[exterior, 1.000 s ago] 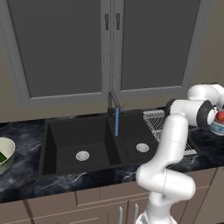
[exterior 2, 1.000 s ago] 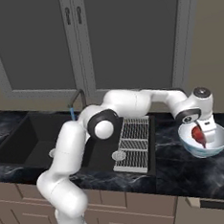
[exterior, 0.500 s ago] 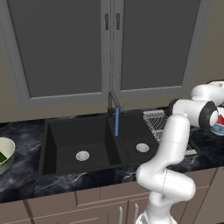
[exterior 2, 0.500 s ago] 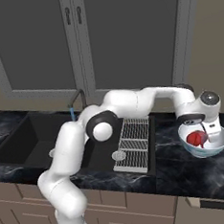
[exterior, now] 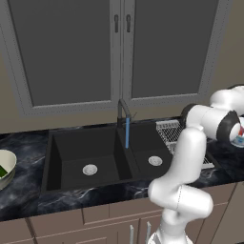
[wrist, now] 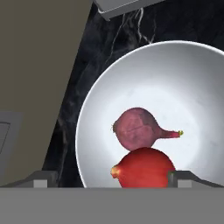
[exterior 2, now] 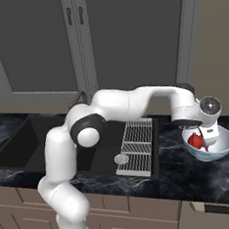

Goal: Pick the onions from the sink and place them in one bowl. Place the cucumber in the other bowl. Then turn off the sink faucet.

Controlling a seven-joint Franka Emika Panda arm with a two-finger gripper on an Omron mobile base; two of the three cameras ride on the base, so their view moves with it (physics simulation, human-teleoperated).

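Observation:
The small white bowl (wrist: 183,74) holds both onions, the dull pinkish-red one (wrist: 135,129) touching the bright red one (wrist: 146,168). My gripper (wrist: 113,180) hangs just above them, open, its fingertips (wrist: 43,177) on either side of the bright red onion without holding it. From the right base view, the gripper (exterior 2: 206,139) points down into the same bowl (exterior 2: 228,145) on the counter, with an onion (exterior 2: 194,140) showing inside. Far left on the counter, the cream bowl (exterior: 12,161) holds the green cucumber (exterior: 2,172). A blue stream runs from the faucet (exterior: 122,110) into the black sink (exterior: 71,143).
A wire dish rack (exterior 2: 138,143) lies over the end of the sink nearest the small bowl. A grey-framed window rises behind the counter. A silver drain (exterior: 89,168) sits in each basin. A wall stands close beside the small bowl.
The hand has sunk a little and tilted over the small bowl. The bright red onion lies in the bowl beside the other one.

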